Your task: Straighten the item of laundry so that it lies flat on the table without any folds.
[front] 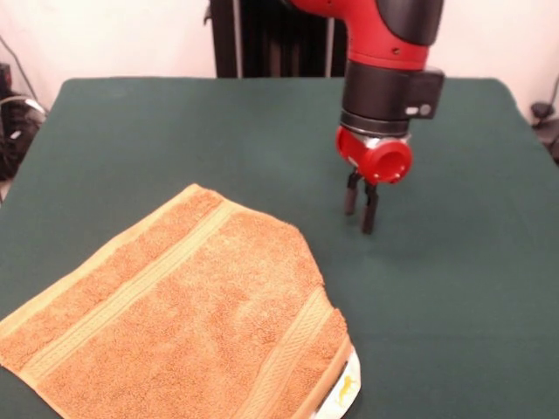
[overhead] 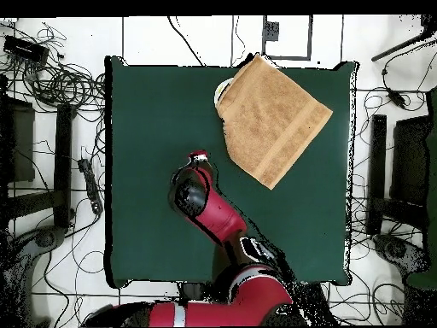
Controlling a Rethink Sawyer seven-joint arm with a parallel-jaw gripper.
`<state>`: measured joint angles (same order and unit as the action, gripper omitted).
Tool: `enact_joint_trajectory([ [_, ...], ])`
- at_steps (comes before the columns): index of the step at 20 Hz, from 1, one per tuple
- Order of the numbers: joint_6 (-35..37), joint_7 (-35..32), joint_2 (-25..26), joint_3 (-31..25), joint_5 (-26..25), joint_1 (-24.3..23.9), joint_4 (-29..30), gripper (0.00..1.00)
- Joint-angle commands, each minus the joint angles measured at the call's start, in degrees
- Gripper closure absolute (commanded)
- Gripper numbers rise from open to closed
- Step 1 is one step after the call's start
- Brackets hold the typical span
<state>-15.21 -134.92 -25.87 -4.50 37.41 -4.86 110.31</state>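
Note:
The orange-tan towel (front: 192, 314) lies on the dark green table (front: 218, 131) at the near left in the front view, mostly spread out, with stripe bands showing. Its right edge looks turned in, and a white plate-like object (front: 347, 388) shows at the near corner. In the overhead view the towel (overhead: 273, 120) lies at the table's (overhead: 154, 171) far right, one corner at the edge. My gripper (front: 360, 209) hangs just above the bare cloth to the right of the towel, apart from it, fingers open and empty. In the overhead view the arm (overhead: 209, 209) hides the fingers.
The towel's near side reaches the table's front edge in the front view. Cables (overhead: 64, 81) and equipment lie on the floor round the table. A black post (front: 262, 35) stands behind the table's far edge.

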Motion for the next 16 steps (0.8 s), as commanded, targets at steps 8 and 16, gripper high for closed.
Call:
enact_joint_trajectory([
  [8,1.74,-8.53,1.38,2.53,-2.82,-4.68,2.26,0.00],
  [16,-0.75,-8.67,5.68,0.45,-7.01,-8.54,-2.12,0.00],
])
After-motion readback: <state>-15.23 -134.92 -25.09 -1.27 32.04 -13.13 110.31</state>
